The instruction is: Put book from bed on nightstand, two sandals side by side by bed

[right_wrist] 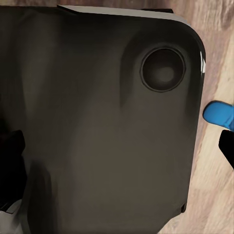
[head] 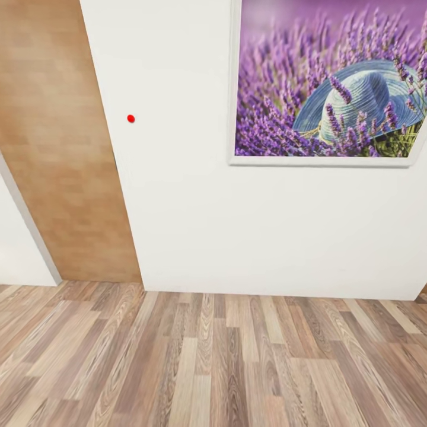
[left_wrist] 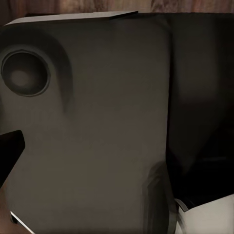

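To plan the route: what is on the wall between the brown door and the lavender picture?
In the head view, between the brown door and the lavender picture lies bare white wall with one small red dot.

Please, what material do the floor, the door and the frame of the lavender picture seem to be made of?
The floor looks like matte wood planks: visible grain, staggered boards. The door appears to be light brown wood veneer, faintly patterned. The picture frame is plain smooth white, perhaps painted wood or plastic; I cannot tell which.

The head view is bright and even, with a white wall (head: 196,225) and no strong shadows. The lavender picture (head: 329,80) looks soft and blurry. Both wrist views are dim; the dark robot body (right_wrist: 97,126) has a thin shiny edge.
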Robot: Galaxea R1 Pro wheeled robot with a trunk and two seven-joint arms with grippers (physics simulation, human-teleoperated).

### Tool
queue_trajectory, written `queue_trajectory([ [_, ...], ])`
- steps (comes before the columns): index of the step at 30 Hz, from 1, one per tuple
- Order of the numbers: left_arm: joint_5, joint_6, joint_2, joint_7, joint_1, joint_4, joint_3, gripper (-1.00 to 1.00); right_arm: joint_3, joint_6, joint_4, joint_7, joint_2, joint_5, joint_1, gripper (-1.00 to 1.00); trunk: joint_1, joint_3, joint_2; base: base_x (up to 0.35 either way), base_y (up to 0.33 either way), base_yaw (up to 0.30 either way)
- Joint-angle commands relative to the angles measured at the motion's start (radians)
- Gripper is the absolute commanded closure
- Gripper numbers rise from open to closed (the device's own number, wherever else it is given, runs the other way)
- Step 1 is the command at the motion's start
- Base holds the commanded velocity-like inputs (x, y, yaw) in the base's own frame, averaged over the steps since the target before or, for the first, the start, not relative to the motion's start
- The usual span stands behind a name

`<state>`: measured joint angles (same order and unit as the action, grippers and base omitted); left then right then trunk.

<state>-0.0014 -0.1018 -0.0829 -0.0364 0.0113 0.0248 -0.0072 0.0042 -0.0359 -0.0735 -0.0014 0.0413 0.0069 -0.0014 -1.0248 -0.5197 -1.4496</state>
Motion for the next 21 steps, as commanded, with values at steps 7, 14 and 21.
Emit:
queue_trajectory([
  [7, 0.000, -0.003, 0.000, -0.002, 0.001, -0.001, 0.000, -1.00, 0.000, -0.002, 0.000, 0.000, 0.001, 0.001, 0.000, -1.00, 0.000, -0.001, 0.000, 0.163, -0.055, 0.000],
  [14, 0.000, -0.003, 0.000, -0.002, 0.001, -0.001, 0.000, -1.00, 0.000, -0.002, 0.000, 0.000, 0.001, 0.001, 0.000, -1.00, 0.000, -0.001, 0.000, 0.160, -0.048, 0.000],
  [21, 0.000, -0.003, -0.001, -0.002, 0.001, -0.001, 0.001, -1.00, 0.000, -0.002, 0.000, 0.000, 0.002, 0.001, 0.000, -1.00, 0.000, -0.001, 0.000, 0.132, -0.014, 0.000],
])
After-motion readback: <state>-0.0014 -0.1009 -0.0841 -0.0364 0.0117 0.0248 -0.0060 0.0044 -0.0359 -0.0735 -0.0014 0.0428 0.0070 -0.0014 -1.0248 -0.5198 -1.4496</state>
